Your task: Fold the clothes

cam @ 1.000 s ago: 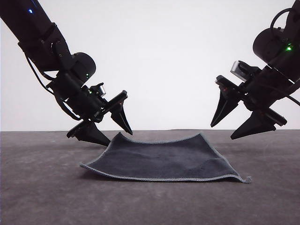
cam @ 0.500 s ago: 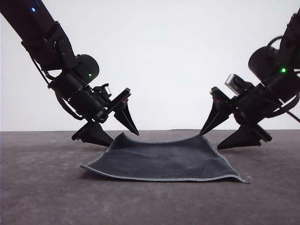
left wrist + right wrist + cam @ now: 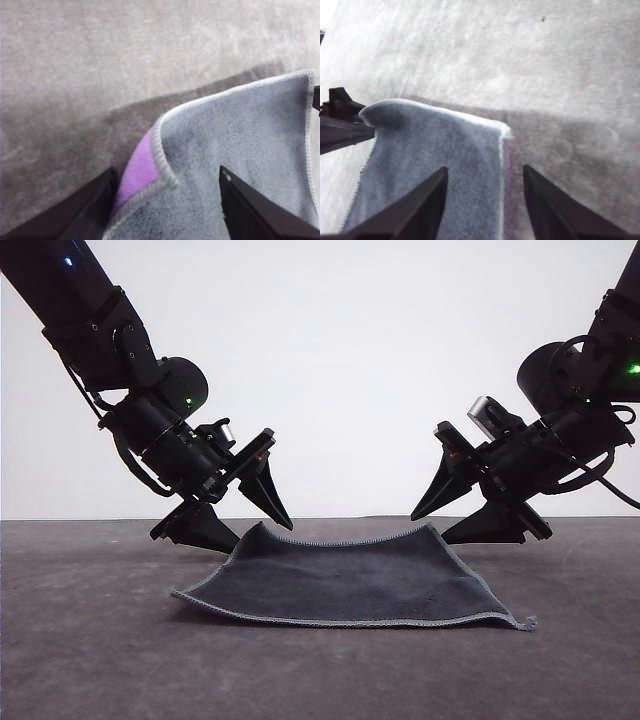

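Front view: cloth (image 3: pixel 350 582) lying dark side up on the grey table (image 3: pixel 90 660), far edge raised, both far corners curled upward. Left gripper (image 3: pixel 245 525) tilted down at the far left corner, fingers spread wide, one tip above the lifted corner and one low beside it; nothing held. Right gripper (image 3: pixel 445 522) angled in at the far right corner, likewise spread wide, tips just beside the edge, nothing held.

Left wrist view: far left corner of the cloth (image 3: pixel 240 150) curled over, purple underside showing, sitting between the two open fingers (image 3: pixel 75 210). Stitched edge running across the gap. Probably not yet deep enough for a firm bite.

Right wrist view: far right corner of the cloth (image 3: pixel 445 155) lying between the spread fingers (image 3: pixel 415 210), a thin purple strip visible along the edge. Left gripper's tip visible at the other corner.

Judged step: pinching both far corners before drawing them toward the near edge. To do well: slide the lower fingers fully under the raised corners, close on the stitched edging rather than loose nap, close both sides together, lift evenly to avoid skewing the fold. Risk: soft corner slipping out under a shallow grip.
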Motion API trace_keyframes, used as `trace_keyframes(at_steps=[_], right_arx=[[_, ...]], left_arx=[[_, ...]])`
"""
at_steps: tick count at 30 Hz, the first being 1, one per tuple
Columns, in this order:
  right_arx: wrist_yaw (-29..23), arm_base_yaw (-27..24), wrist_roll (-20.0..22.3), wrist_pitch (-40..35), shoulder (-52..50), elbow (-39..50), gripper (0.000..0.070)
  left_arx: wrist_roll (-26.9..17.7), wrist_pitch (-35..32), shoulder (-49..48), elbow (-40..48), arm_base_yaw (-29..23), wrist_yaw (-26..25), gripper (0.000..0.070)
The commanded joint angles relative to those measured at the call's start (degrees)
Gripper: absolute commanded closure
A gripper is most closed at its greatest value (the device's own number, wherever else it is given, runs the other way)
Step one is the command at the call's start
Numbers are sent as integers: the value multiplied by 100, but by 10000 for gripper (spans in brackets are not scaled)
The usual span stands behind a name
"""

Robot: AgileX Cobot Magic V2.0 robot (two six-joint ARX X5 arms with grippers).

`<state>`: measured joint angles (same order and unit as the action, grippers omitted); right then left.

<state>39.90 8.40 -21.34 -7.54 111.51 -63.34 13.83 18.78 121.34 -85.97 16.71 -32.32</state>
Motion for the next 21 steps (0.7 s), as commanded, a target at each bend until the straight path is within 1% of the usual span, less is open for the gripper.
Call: trace_keyframes(at_steps=[1,5,9,11,12,13,14,15,17,18,19,21], right_arx=[[20,48,-78,-113,182,-129,422],[17,93,-100,-149,289,-132,426],[-79,125,-98,-193,343,-134,471],[-98,130,-99,-247,347,-134,524],[-107,131,-100,-267,347,-134,572],[-141,133,-101,-275,347,-134,615],[-188,134,-101,-276,347,-134,652],[-236,134,-101,-273,347,-134,684],[-253,134,-116,-275,347,-134,697],[-252,134,-125,-275,347,-134,697],[-250,134,-127,-275,347,-134,697],[-244,134,-127,-275,347,-134,697]], left_arx=[[-114,-42,151,-120,-4,37,306],[-114,-54,151,-120,-4,37,306],[-114,-56,151,-120,-4,37,306],[-116,-54,151,-120,-4,37,308],[-116,-54,151,-120,-4,37,315],[-115,-56,151,-120,-4,37,351],[-114,-58,151,-120,-4,37,409],[-116,-56,151,-120,-4,37,492],[-114,-59,151,-120,-16,38,651],[-114,-62,151,-120,-17,41,689],[-114,-69,151,-121,-21,42,700],[-114,-73,151,-135,-28,42,700]])
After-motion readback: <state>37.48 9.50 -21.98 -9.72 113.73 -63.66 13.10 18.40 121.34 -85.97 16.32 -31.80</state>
